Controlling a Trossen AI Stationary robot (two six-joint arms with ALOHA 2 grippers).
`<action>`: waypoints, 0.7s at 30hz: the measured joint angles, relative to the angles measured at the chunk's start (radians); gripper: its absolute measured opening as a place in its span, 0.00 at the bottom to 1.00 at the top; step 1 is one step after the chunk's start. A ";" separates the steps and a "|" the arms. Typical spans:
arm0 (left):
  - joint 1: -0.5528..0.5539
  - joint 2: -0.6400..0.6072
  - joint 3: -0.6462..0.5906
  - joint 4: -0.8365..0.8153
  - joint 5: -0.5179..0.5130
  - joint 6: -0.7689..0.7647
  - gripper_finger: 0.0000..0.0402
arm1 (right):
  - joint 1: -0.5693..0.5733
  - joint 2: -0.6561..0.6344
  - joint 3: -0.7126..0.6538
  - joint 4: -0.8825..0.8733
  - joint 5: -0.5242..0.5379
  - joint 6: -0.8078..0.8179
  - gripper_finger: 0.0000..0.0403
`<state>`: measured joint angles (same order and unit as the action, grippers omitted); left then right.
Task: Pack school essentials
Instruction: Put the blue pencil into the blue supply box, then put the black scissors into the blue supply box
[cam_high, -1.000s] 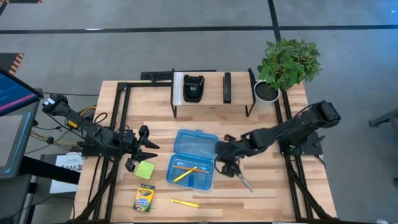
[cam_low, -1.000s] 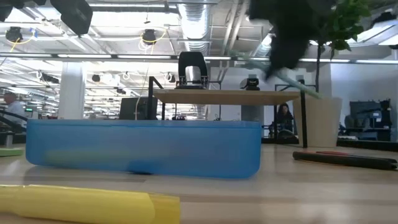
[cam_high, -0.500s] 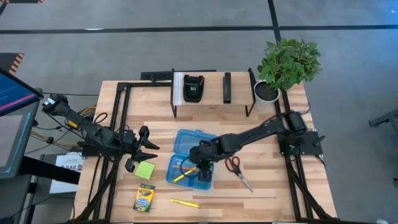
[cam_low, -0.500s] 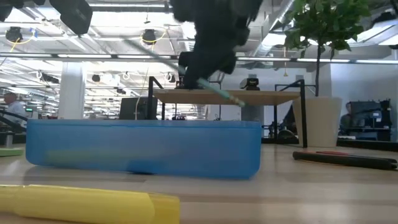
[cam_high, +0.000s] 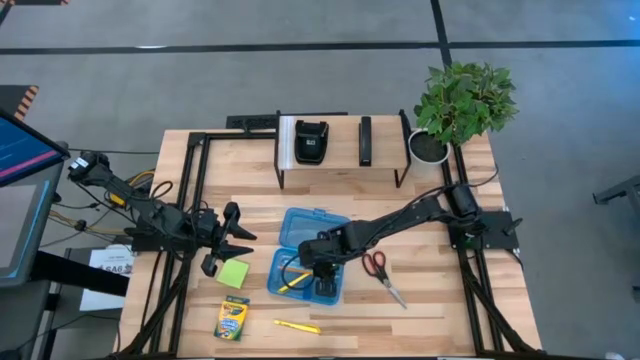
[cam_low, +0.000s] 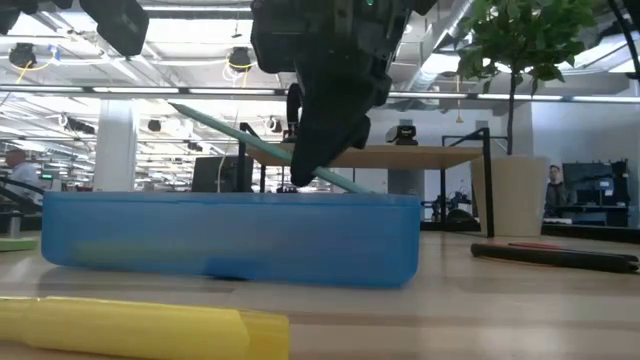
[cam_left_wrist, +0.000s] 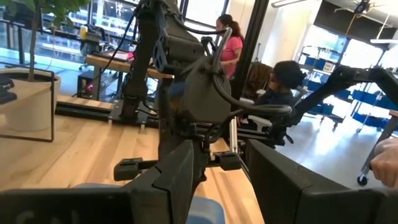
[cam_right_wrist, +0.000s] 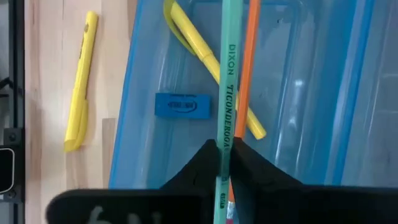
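My right gripper (cam_high: 318, 262) hovers over the open translucent blue case (cam_high: 310, 255), shut on a teal pencil (cam_right_wrist: 227, 93). A yellow highlighter (cam_right_wrist: 211, 68), an orange pencil (cam_right_wrist: 249, 56) and a blue eraser (cam_right_wrist: 182, 105) lie on the case floor. On the table lie the red-handled scissors (cam_high: 383, 275), green sticky-note pad (cam_high: 233, 273), crayon box (cam_high: 232, 318) and yellow highlighter (cam_high: 297, 326). My left gripper (cam_high: 240, 235) waits open at the table's left, just beyond the sticky pad. My right gripper pinches the teal pencil between its two fingers (cam_right_wrist: 249, 165), close to one end (cam_right_wrist: 224, 163), coming from above and pointing down. The long free part (cam_low: 240, 135) sticks out toward the table's left. The pencil is lifted and tilted, its lower end dipping behind the case rim (cam_low: 365, 190).
A black metal rack (cam_high: 340, 145) with black devices stands at the far edge, with a potted plant (cam_high: 462, 100) at the far right corner. Black frame rails run along both table sides. People show in the room beyond the table.
My right gripper has carried the teal pencil from above the scissors toward the table's left, over the blue case, and has come down. The pencil now slants lower, with one end at the case rim. The scissors stay on the table.
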<state>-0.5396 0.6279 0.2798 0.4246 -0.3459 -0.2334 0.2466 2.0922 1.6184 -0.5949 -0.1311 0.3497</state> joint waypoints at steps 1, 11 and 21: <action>0.000 0.000 0.000 0.001 -0.002 0.000 0.34 | 0.000 0.000 0.000 0.000 0.000 0.001 0.14; 0.000 0.000 0.000 0.000 -0.001 -0.005 0.34 | 0.000 0.000 0.000 -0.014 0.001 0.016 0.45; 0.000 0.000 0.000 -0.010 0.004 -0.007 0.34 | 0.044 -0.133 0.007 -0.100 0.054 0.005 0.49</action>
<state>-0.5396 0.6281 0.2798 0.4145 -0.3421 -0.2401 0.2910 1.9592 1.6254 -0.6951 -0.0775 0.3550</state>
